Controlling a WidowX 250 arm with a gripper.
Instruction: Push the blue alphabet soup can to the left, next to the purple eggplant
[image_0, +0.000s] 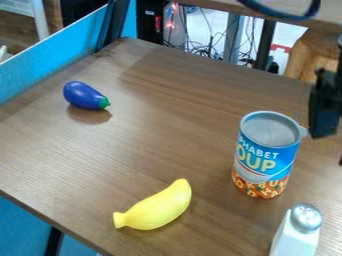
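Black end effector (325, 120) beside upright blue-and-orange soup can (264, 162); open or closed, cannot tell. Can on brown wooden desk (160, 140), apart from yellow toy banana (157, 207). No completed step evident.

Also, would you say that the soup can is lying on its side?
No, the soup can stands upright on its base on the brown table.

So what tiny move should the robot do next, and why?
I'd probably ease the gripper a little toward the soup can, to line up with it. The can stands upright and looks like the nearest thing to the gripper, which hangs at the right edge of the picture. The banana and eggplant lie farther off.
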